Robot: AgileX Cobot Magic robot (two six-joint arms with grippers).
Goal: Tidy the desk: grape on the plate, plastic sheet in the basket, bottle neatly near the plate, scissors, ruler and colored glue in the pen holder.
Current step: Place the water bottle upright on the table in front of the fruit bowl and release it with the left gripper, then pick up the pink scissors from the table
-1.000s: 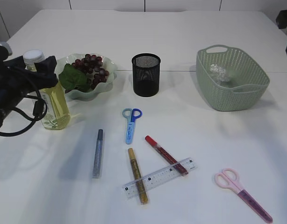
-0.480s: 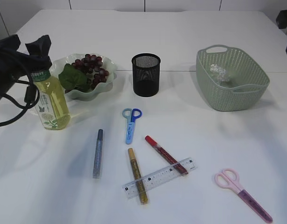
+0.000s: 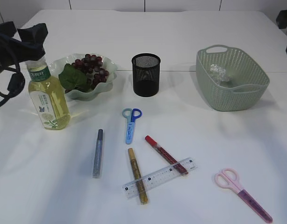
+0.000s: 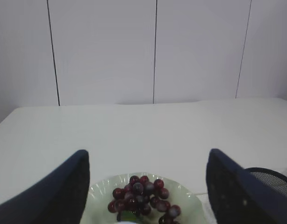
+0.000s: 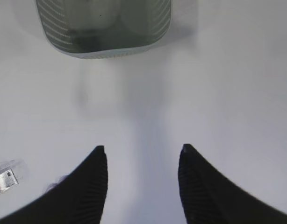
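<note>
- bottle of yellow liquid, upright on the white surface, at about 8 o'clock of the plate and just beside its rim.
- left end effector hangs above the bottle's neck, clear of it; in the left wrist view its two dark fingers stand wide apart with nothing between them, the plate below and beyond.
- grapes, dark red with a green leaf, lie on the pale green scalloped plate at the far left of the surface.
- black mesh pen holder stands upright at 3 o'clock of the plate, a little apart from it.
- green basket sits at the far right; the crumpled clear plastic sheet lies inside it, toward its back wall.
- blue scissors lie at 6 o'clock of the pen holder, handles toward it.
- grey glue stick lies at 8 o'clock of the blue scissors, well apart from the other sticks.
- gold glue stick and red glue stick both cross the clear ruler, which lies slanted near the front edge.
- pink scissors lie alone at the front right, at 6 o'clock of the basket.
- right end effector shows in part at the top right edge of the high view; in its own wrist view: fingers parted, empty, over bare surface, the basket at 12 o'clock and an end of the ruler at the lower left edge.
</note>
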